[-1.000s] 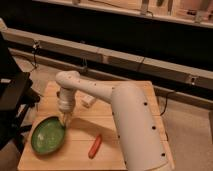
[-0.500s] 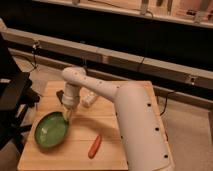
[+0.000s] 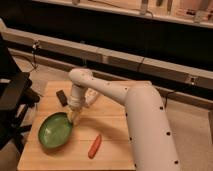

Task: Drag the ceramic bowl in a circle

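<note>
Glossy green ceramic bowl (image 3: 56, 131), wide and shallow, sits at the front left of the light wooden table (image 3: 112, 112). The gripper (image 3: 75, 118) reaches down onto the bowl's right rim. A small black rectangular block (image 3: 61, 96) lies behind; an orange carrot-shaped stick (image 3: 94, 145) lies right. Judged mid-drag: contact made, circle not visibly completed.

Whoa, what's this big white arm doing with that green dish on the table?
A one-armed robot reaches down over a wooden table, its gripper placed at the far right rim of the ceramic bowl, which sits toward the table's front left corner. It appears to be pushing or pulling the bowl across the tabletop by that rim. A small orange carrot-shaped stick lies to the bowl's right, and a small black block rests behind it; neither is being touched.
</note>
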You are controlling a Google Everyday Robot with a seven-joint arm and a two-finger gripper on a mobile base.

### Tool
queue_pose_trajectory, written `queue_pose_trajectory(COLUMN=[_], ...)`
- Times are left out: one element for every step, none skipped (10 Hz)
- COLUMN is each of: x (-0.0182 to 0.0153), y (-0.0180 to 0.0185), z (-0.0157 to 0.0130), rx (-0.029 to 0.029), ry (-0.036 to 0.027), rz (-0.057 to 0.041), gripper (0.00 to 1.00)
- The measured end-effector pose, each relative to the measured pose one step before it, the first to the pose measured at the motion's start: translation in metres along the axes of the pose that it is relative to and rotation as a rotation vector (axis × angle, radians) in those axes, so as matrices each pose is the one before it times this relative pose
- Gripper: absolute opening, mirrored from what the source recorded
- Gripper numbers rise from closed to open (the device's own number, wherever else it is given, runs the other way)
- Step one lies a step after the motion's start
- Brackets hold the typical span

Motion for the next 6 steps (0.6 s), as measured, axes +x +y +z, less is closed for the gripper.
queue_pose_trajectory(x=[0.00312,0.00239,-0.00164,-0.00389,-0.00821,-0.00223], y=[0.00617,0.00275,0.00138,0.00286,0.00701,0.00602], z=[-0.00511,-0.00268,-0.00001,-0.00019,-0.00196,-0.00343], rx=[0.00424,0.00472,0.00508,0.00777,0.00877,0.00989], ry=[0.00202,0.00430,-0.00019,0.00743,0.00352,0.00857], rz=[0.00404,0.00574,0.00366,0.00859,0.01278,0.01233], gripper=[0.01,0.01,0.01,0.01,0.01,0.01])
